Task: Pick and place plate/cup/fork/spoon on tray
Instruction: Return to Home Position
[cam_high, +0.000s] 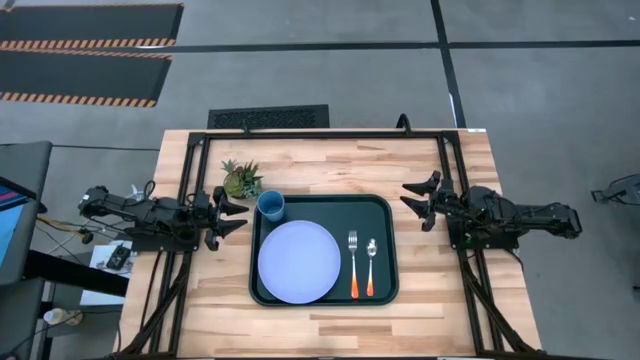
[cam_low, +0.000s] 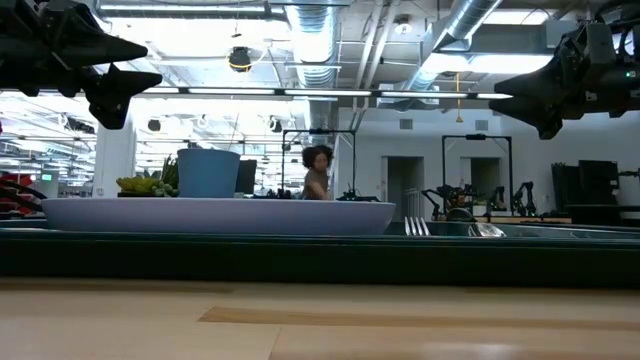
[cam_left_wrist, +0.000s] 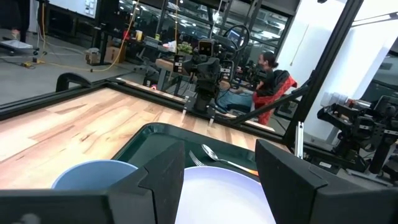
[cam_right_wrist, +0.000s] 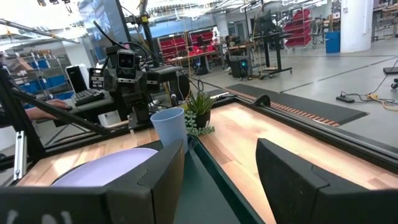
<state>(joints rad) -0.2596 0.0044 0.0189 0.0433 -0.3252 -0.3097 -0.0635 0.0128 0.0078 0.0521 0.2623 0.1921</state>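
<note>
We see all four pieces already on the large dark green rectangular tray (cam_high: 322, 203), which lies in the middle of the pale wooden desk (cam_high: 440, 310). The wide, flat lavender-blue plate (cam_high: 299, 261) fills the tray's left half. The small handleless blue cup (cam_high: 271, 206) stands in the far left corner, just beside the plate's rim. The orange-handled fork with silver tines (cam_high: 353, 263) and the orange-handled spoon with an oval silver bowl (cam_high: 370, 265) lie side by side to the right of the plate.

The left tool (cam_high: 232, 214) hangs just off the tray's left edge, its fingers parted and holding nothing. The right tool (cam_high: 417, 199) hovers just off the right edge, released and empty too.

We judge the placing finished; nothing of the set remains off the tray. A small green spiky potted plant (cam_high: 242, 179) sits on the desk near the cup, outside the tray.
</note>
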